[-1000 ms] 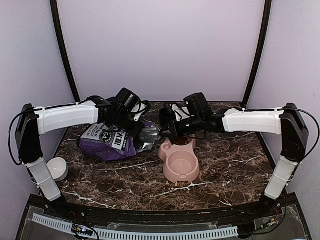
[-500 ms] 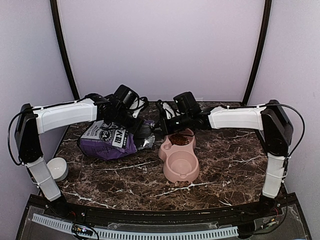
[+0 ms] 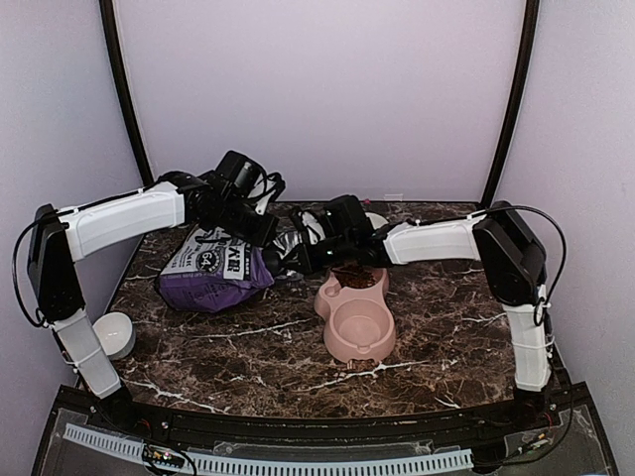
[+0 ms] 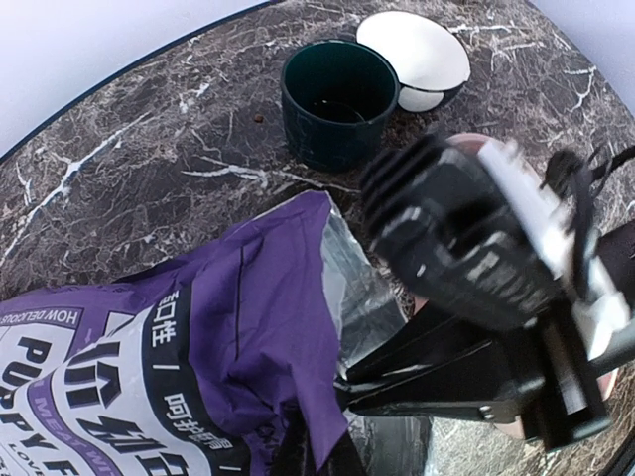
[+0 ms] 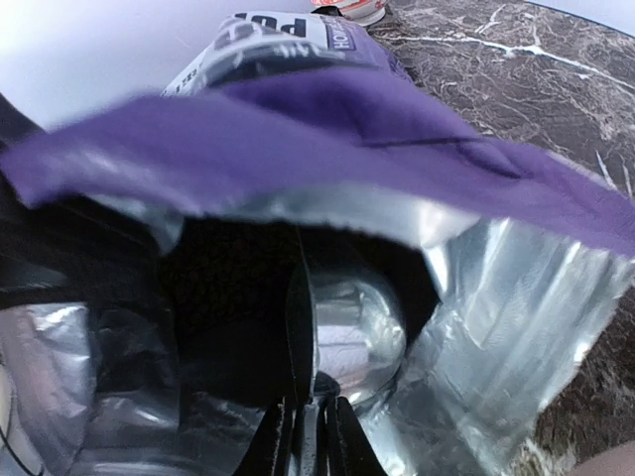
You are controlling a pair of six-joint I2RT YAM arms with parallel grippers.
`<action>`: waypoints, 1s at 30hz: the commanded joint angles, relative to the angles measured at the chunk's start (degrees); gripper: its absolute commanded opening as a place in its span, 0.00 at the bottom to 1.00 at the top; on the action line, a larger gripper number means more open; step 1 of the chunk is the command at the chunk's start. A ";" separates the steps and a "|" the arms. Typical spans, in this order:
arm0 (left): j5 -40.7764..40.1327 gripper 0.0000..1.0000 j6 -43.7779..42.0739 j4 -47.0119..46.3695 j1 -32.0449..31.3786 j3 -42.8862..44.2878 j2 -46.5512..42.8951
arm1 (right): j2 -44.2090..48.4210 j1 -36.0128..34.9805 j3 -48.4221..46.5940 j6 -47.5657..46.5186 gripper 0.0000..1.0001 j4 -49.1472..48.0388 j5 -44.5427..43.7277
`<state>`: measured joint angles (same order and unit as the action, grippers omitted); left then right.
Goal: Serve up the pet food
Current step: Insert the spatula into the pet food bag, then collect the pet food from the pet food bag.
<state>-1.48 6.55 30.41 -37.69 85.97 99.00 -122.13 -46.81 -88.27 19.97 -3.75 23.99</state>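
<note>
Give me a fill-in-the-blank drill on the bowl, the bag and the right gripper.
1. The kibble lies in the ___ compartment of the pink bowl.
2. The near compartment of the bowl is ___.
3. The right gripper holds a scoop inside the bag, which is ___ on the outside.

Missing words: far; empty; purple.

You'll see the purple printed foil bag [image 3: 213,270] left of centre, the pink plastic double bowl [image 3: 331,347] just right, reddish-brown kibble pellets [image 3: 355,277] in its far compartment.
</note>
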 commanded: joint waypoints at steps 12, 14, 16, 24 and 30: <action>7.74 0.00 1.10 -0.85 1.13 3.66 -1.05 | -12.14 -0.78 -15.11 -2.65 0.00 4.63 -11.96; 7.94 0.00 1.10 -0.77 1.14 3.23 -1.09 | -12.84 -0.89 -16.19 -3.43 0.00 6.72 -15.23; 8.02 0.00 1.02 -0.81 1.13 2.83 -1.17 | -13.36 -1.04 -16.57 -3.89 0.00 8.10 -17.87; 7.29 0.00 0.86 -1.39 1.13 2.18 -1.26 | -18.30 -5.24 -21.15 -10.77 0.00 15.98 -15.31; 6.26 0.00 0.60 -1.67 1.13 1.61 -1.18 | -20.60 -6.76 -22.24 -14.76 0.00 20.27 -1.28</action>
<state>2.63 7.73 32.08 -36.12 87.22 99.33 -137.36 -50.46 -111.02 11.46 5.56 14.70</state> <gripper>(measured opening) 0.008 0.105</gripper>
